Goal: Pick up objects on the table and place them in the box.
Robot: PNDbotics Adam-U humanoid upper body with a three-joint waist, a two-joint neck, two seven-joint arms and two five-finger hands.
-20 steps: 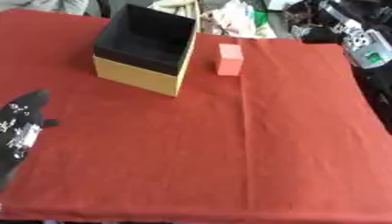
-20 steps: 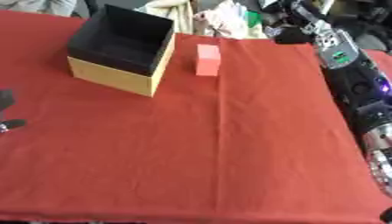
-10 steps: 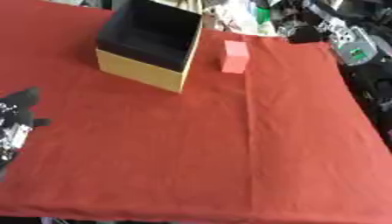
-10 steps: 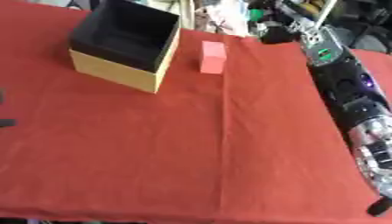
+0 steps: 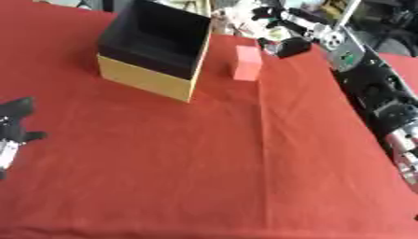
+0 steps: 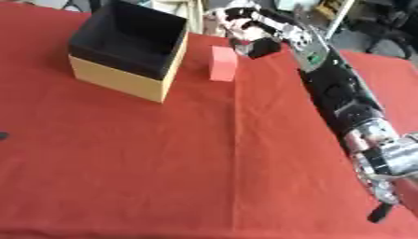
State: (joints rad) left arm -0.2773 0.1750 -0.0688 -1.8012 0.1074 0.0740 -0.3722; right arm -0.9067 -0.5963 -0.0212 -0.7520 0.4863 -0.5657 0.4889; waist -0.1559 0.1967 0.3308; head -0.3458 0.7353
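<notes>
Nearest to me, my left hand (image 5: 12, 128) rests at the left edge of the table (image 5: 204, 177), low over the red cloth, holding nothing; I cannot tell how its fingers are set. Only the left eye view shows it properly; in the right eye view there is no more than a dark speck at that edge. The right eye view in turn gives me the long run of my right arm (image 6: 351, 112), black with silver joints, stretching up the right side of the table. My right hand (image 6: 257, 39) is at the far end of it, just right of the block, fingers spread open over the cloth and gripping nothing, not touching the block as far as I can see. I count one pink block (image 5: 247, 63), standing upright on the cloth at the far side. One box (image 5: 155, 49) sits just left of it, apart from it, yellow outside and black inside, open on top
</notes>
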